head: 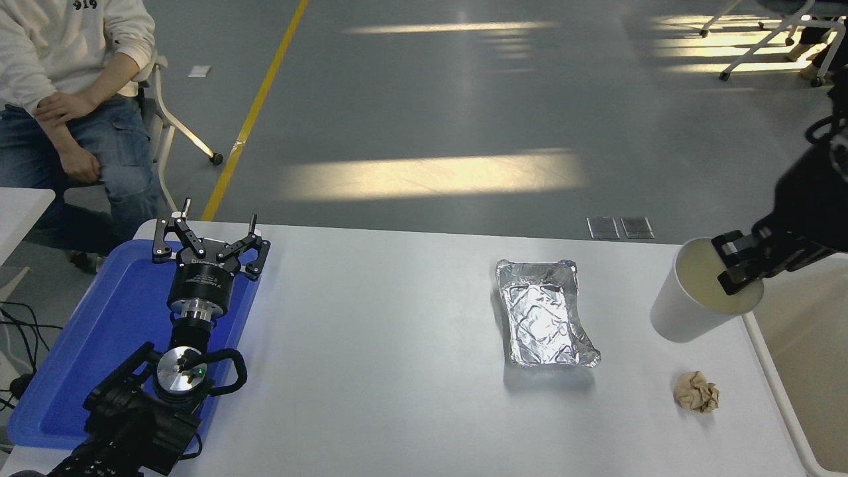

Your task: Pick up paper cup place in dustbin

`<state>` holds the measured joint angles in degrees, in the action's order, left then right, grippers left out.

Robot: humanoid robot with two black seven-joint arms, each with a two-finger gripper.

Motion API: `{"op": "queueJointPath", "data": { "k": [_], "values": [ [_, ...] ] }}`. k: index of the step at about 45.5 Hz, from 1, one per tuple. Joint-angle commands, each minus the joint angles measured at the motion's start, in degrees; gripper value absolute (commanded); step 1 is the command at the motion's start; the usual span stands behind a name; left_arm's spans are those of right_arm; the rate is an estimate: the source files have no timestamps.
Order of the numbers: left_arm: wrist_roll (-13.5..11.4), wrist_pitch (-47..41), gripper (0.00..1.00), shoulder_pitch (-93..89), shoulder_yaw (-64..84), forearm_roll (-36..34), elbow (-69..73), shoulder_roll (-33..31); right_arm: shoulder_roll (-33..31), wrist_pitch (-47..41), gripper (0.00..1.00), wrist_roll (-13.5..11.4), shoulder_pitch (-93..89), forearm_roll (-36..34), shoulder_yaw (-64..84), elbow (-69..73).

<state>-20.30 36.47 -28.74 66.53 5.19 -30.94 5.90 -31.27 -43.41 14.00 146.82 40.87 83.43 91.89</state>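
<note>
We see the right gripper clamped on the rolled rim of the paper cup, one black finger inside the cream-coloured mouth and the other outside the smooth white tapered wall. The cup hangs tilted, its narrow base pointing down and to the left, lifted off the table at its right edge, just beside the dustbin, whose pale rounded rim and beige inner wall fill the lower right corner. Left of the cup lies a crinkled silver foil tray, rectangular with wavy, dented walls and a shiny, creased floor. Nearer to us, a crumpled brown paper ball sits on the matte white tabletop near the bin's rim. The left gripper is parked at the lower left over a flat, glossy blue plastic tray, its skeletal black fingers spread wide and holding nothing. A person in a cream sweatshirt and blue jeans sits on a chair beyond the table's far left corner.
</note>
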Motion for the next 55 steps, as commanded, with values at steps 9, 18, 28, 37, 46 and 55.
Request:
{"op": "queueJointPath", "data": {
  "k": [9, 18, 28, 37, 46, 55],
  "values": [
    [0.0, 0.0, 1.0, 0.0, 0.0, 0.0, 0.0, -0.01, -12.5, 4.12, 0.0, 0.51, -10.05, 13.97, -0.02, -12.34],
    [0.0, 0.0, 1.0, 0.0, 0.0, 0.0, 0.0, -0.01, -16.37, 10.0, 0.0, 0.68, -19.19, 17.93, -3.79, -20.68],
    [0.0, 0.0, 1.0, 0.0, 0.0, 0.0, 0.0, -0.01, -18.48, 16.6, 0.0, 2.0, -33.51, 18.37, -11.35, -33.78],
    [0.0, 0.0, 1.0, 0.0, 0.0, 0.0, 0.0, -0.01, -18.57, 23.8, 0.0, 2.53, -45.29, 18.28, -13.11, -39.94],
    [0.0, 0.0, 1.0, 0.0, 0.0, 0.0, 0.0, -0.01, -18.22, 30.13, 0.0, 2.53, -59.79, 17.49, -18.55, -48.9],
    [0.0, 0.0, 1.0, 0.0, 0.0, 0.0, 0.0, -0.01, -15.58, 35.67, 0.0, 2.53, -76.14, 15.3, -30.77, -58.74]
  ]
}}
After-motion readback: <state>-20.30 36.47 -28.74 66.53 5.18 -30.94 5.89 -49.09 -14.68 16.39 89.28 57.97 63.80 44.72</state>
